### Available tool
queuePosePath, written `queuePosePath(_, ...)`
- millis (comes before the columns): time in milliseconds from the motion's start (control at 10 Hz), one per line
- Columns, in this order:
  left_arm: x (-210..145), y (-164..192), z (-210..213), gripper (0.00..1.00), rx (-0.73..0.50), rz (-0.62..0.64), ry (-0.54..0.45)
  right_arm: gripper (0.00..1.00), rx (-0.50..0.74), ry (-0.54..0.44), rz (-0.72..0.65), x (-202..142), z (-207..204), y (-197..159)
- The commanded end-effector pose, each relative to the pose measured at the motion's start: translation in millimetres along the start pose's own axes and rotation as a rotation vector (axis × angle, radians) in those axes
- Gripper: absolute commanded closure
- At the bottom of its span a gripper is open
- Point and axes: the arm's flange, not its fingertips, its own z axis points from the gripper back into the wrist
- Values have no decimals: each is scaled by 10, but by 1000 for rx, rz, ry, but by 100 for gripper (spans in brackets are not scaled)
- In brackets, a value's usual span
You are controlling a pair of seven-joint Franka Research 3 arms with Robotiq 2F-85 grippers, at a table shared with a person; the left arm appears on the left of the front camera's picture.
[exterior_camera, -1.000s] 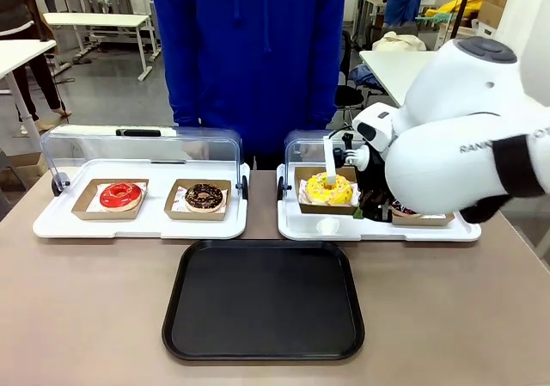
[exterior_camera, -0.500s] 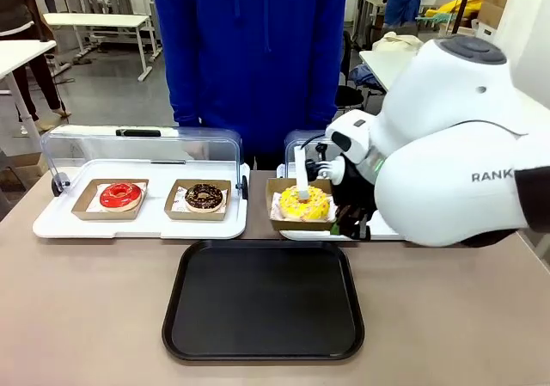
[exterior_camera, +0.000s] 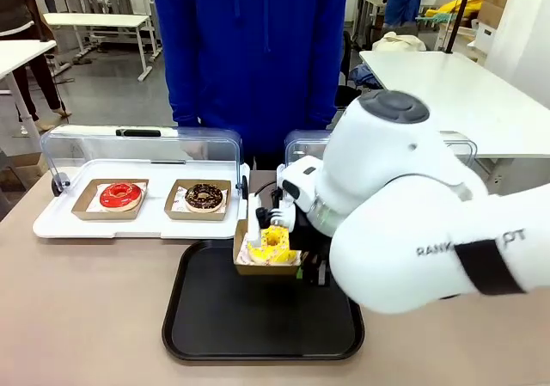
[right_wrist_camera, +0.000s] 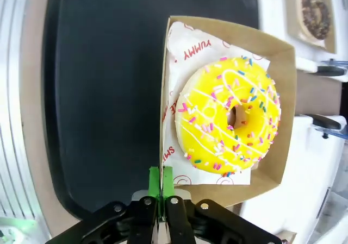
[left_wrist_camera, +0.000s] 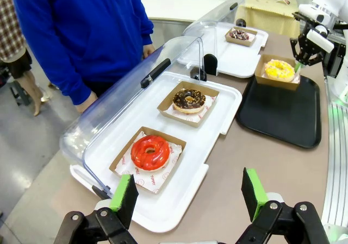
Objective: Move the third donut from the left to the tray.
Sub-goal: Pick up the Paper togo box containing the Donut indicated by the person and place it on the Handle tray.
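Note:
The third donut from the left has yellow glaze and sprinkles and lies in a brown cardboard holder. My right gripper is shut on that holder's rim and holds it over the far part of the black tray. In the right wrist view the green pads of the right gripper pinch the holder's edge, with the donut over the tray. My left gripper hangs open to the left of the left display tray, far from the donut.
A white display tray with a raised clear lid holds a red donut and a chocolate donut. A second white tray holds another chocolate donut. A person in blue stands at the far side.
My right arm has carried the yellow donut in its holder off the right white tray, leftward and toward me, to over the black tray.

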Motion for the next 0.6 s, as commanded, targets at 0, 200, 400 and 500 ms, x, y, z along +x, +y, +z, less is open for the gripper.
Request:
queuePosePath(0,9,-23,6,0,-6,-7,-7,99,-50,8,-36,-229,-203,467)
queuePosePath(200,9,-23,6,0,-6,-7,-7,99,-51,17,-53,-219,-287,592)
queuePosePath(400,9,-23,6,0,-6,-7,-7,99,-48,26,-54,-227,-381,692)
queuePosePath(500,9,-23,6,0,-6,-7,-7,99,-34,34,-47,-244,-447,698)
